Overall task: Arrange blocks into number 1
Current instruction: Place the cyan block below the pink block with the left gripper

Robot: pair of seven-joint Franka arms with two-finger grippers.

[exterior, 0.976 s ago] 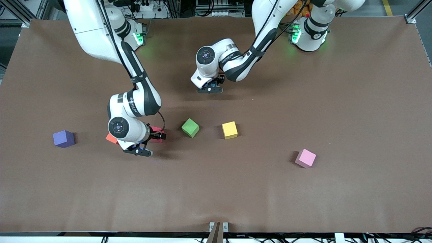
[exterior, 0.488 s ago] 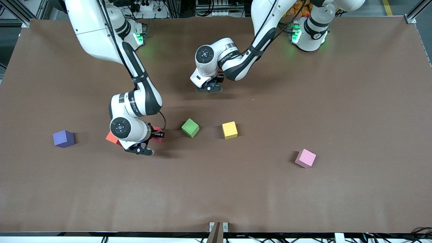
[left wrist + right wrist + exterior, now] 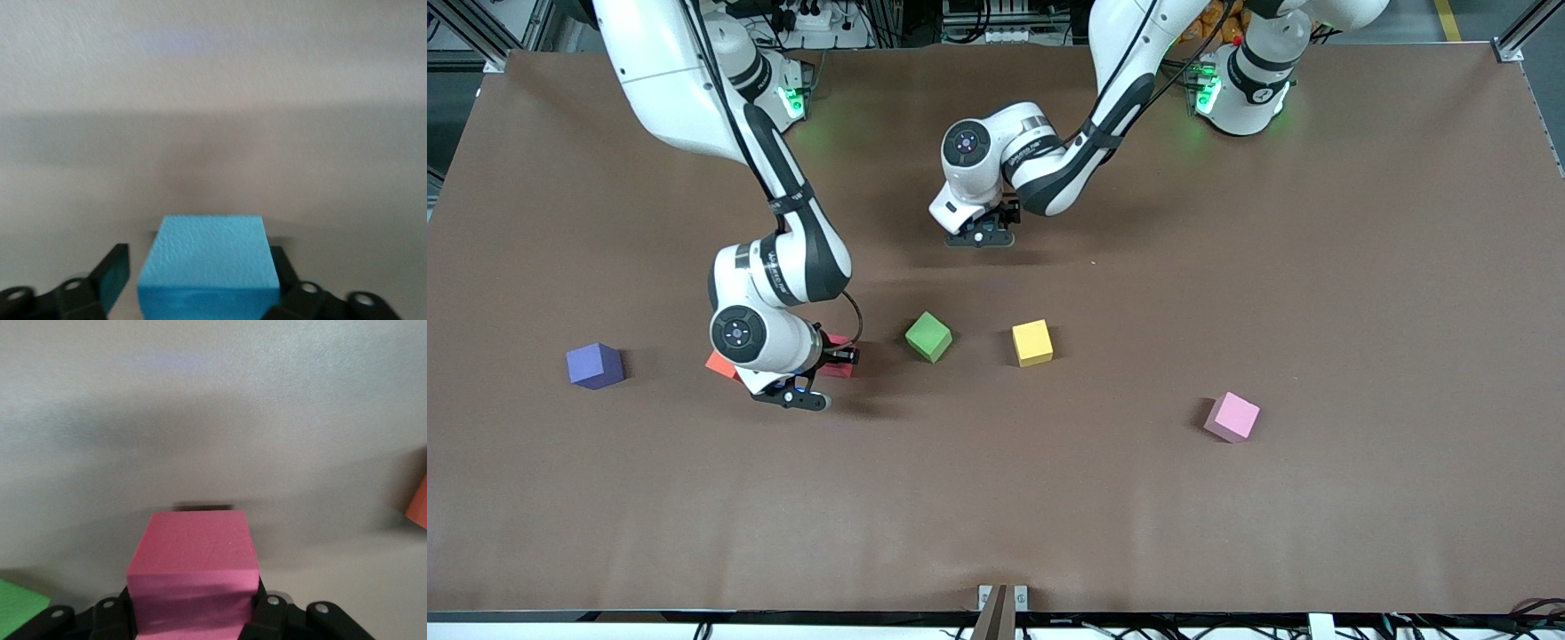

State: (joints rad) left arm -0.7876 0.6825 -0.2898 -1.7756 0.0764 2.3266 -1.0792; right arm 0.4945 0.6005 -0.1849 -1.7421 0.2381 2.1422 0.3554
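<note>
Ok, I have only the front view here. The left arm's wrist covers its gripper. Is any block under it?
Observer: Yes. The left wrist view shows the light blue cube between the fingers of the left gripper.
Operator: Does it grip the cube?
Observer: No, it is open. A gap shows between one finger and the cube.
Operator: And the right gripper?
Observer: The right gripper is shut on the red cube, with its fingers against both sides of it.
</note>
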